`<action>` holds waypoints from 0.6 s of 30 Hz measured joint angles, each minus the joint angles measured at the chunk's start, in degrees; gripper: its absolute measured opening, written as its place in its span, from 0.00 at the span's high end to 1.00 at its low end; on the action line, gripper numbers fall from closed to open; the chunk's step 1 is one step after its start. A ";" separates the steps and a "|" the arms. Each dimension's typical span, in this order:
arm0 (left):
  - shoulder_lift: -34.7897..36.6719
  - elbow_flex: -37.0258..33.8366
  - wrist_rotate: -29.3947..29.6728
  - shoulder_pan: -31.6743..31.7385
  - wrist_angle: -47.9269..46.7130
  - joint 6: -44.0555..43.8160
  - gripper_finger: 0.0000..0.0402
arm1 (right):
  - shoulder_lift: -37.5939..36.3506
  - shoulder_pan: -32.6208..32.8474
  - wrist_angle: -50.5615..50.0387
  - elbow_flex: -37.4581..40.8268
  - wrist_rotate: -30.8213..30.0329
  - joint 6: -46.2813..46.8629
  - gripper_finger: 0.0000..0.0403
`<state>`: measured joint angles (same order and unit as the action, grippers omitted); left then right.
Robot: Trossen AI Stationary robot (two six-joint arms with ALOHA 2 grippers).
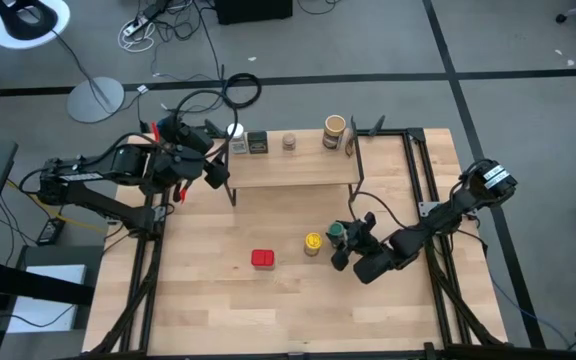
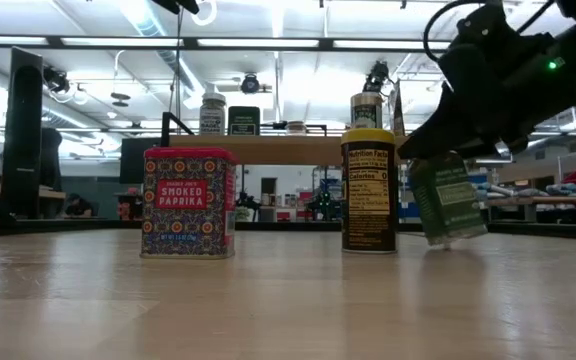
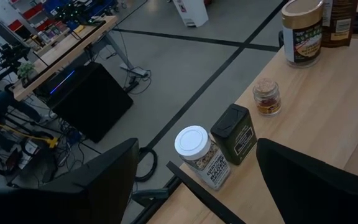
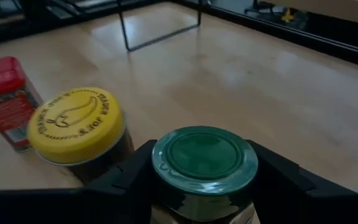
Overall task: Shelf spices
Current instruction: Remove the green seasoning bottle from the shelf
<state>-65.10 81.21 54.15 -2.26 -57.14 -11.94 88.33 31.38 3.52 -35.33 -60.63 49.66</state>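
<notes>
The right gripper point(image 1: 339, 240) sits low over the front-centre of the tabletop point(image 1: 268, 310), fingers point(image 4: 120, 177) pinching the green jar point(image 4: 204, 162) from both sides just below its lid. In the low view the jar point(image 2: 448, 200) hangs tilted, base looking just clear of the wood, so its long axis leans off vertical; it'll need straightening before set-down.

Yellow-lidded jar point(image 1: 313, 243) stands right beside the held one, w/ the red tin point(image 1: 262, 259) a bit further to the left on the tabletop. Both wait upright.

The shelf point(image 1: 298, 165) lies toward the back edge from the right gripper, past open bare wood, so the path there looks clear. Already on its board: white-lidded jar point(image 3: 199, 155), dark tin point(image 3: 235, 134), small tan-capped jar point(image 3: 267, 98), taller brown canister point(image 3: 301, 31), in a row along the back. Free room looks to be along the board's front strip and btwn tan-capped jar and canister.

Left gripper point(image 1: 213, 165) hovers at the shelf's left end, fingers point(image 3: 303, 180) spread wide, holding nothing. It's nearer the shelf, but the right arm is nearer the loose jars, so prob. the right arm carries this one. Main risk: clipping the yellow-lidded jar on lift, or the shelf's front edge on approach.
</notes>
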 joint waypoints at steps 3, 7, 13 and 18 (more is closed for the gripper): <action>0.00 0.00 0.00 0.00 -0.01 0.03 0.18 | 0.00 0.00 7.11 2.96 -0.96 -3.07 0.50; 0.00 0.00 0.00 0.00 0.00 0.07 0.18 | 0.00 -0.26 13.93 6.98 -3.61 -2.43 0.50; 0.00 0.00 0.00 0.00 -0.02 0.10 0.18 | -0.02 -0.50 22.28 10.95 -4.69 -2.28 0.50; 0.00 0.00 0.02 0.00 0.00 0.11 0.18 | -0.02 -0.50 22.78 11.13 -4.49 -3.16 0.50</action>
<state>-65.10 81.21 54.17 -2.26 -57.14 -11.83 88.31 30.87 26.30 -24.21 -65.12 46.50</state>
